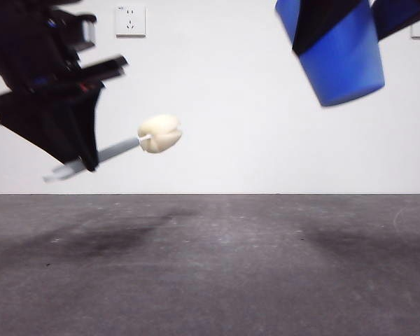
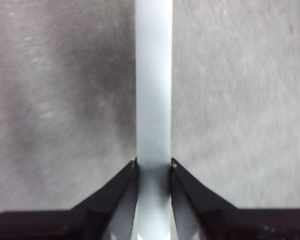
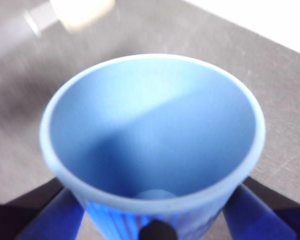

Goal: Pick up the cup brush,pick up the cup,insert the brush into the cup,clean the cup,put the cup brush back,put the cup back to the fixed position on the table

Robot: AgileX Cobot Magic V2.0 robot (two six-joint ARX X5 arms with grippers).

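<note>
My left gripper (image 1: 84, 159) is shut on the grey handle of the cup brush (image 1: 119, 149) and holds it in the air at the left. The cream-yellow sponge head (image 1: 159, 133) points right and slightly up. In the left wrist view the jaws (image 2: 153, 167) clamp the pale handle (image 2: 153, 90). My right gripper (image 1: 330, 21) is shut on the blue cup (image 1: 344, 66) and holds it high at the upper right, tilted. In the right wrist view the cup's open mouth (image 3: 155, 135) faces the camera, and the blurred sponge head (image 3: 82, 10) lies beyond its rim. Brush and cup are apart.
The dark grey table (image 1: 210, 266) spans the view below both arms, with soft shadows on it. A white wall with power sockets (image 1: 130, 21) stands behind.
</note>
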